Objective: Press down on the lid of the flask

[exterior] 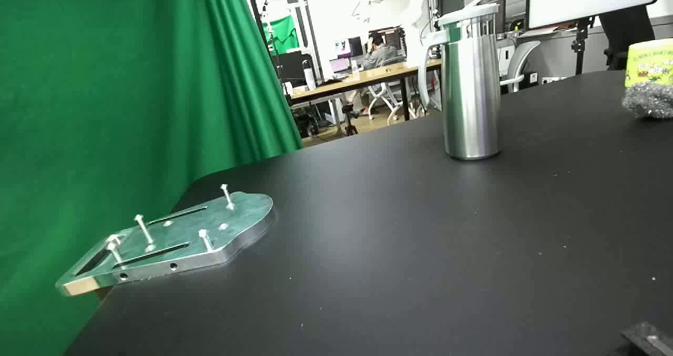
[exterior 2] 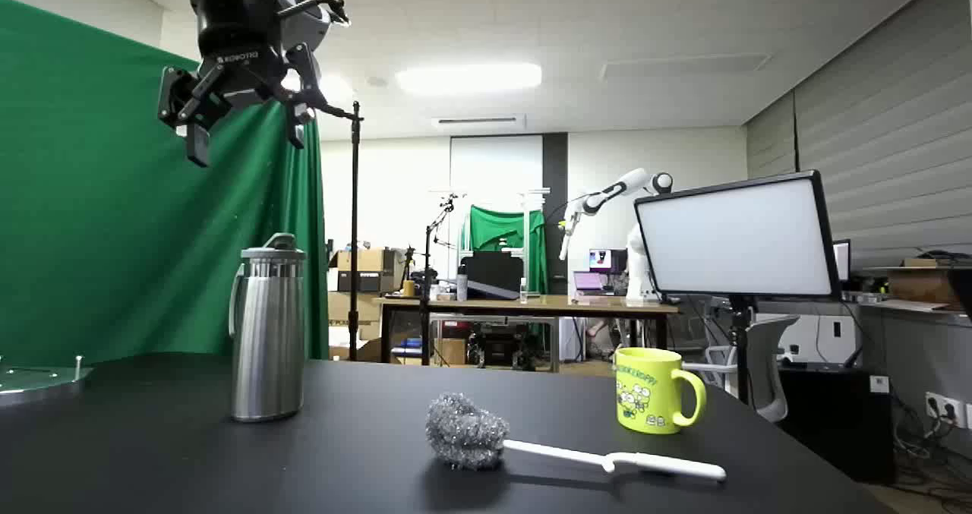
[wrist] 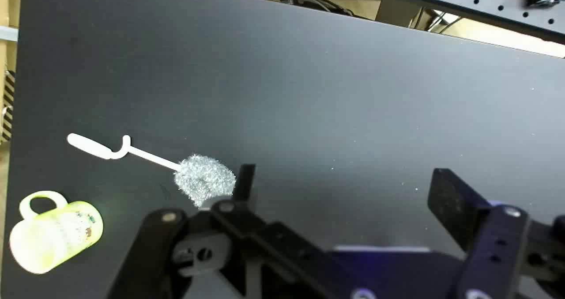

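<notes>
The steel flask (exterior: 472, 98) stands upright on the black table, and it also shows in an exterior view (exterior 2: 267, 339). Its grey lid (exterior: 469, 14) tops it, with a flap tilted up from the top; the lid (exterior 2: 272, 253) shows the raised part too. The flask's handle is on its side. My gripper (exterior 2: 247, 140) is open and empty, high above the table and above the flask in that view, well apart from the lid. In the wrist view my gripper (wrist: 342, 182) has its fingers wide apart with only table between them. The flask and lid are out of the wrist view.
A yellow-green mug (exterior 2: 645, 392) and a silvery scrubber (exterior 2: 465, 432) with a white handle lie to one side; the mug (wrist: 57, 237) and scrubber (wrist: 205, 179) show in the wrist view. A clear-green plate with metal pegs (exterior: 179, 235) sits at the table edge by a green curtain (exterior: 131, 82).
</notes>
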Robot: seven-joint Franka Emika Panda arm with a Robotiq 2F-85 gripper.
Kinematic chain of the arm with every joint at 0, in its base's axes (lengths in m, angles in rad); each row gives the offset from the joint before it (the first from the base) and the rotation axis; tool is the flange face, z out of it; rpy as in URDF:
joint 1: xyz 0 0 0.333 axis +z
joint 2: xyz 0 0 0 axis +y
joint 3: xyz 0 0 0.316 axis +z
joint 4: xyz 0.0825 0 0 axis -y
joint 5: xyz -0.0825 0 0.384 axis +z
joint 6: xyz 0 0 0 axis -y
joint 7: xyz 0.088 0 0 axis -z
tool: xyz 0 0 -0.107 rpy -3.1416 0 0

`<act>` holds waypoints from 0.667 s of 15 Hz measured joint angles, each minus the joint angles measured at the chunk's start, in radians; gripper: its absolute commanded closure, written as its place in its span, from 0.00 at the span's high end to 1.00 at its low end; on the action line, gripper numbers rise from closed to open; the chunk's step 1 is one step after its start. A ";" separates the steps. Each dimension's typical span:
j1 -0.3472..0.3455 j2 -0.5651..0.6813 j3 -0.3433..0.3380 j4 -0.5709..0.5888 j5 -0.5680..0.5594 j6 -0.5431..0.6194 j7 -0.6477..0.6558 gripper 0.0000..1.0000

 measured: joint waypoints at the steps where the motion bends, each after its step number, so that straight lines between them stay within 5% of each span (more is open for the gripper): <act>1: 0.000 0.000 0.000 0.000 0.000 0.000 0.000 1.00; 6: 0.010 -0.029 0.000 0.004 -0.004 0.005 -0.001 0.97; 7: 0.012 -0.043 0.001 0.004 -0.010 0.012 0.001 0.74; 10: 0.013 -0.073 0.004 -0.001 -0.025 0.070 0.016 0.65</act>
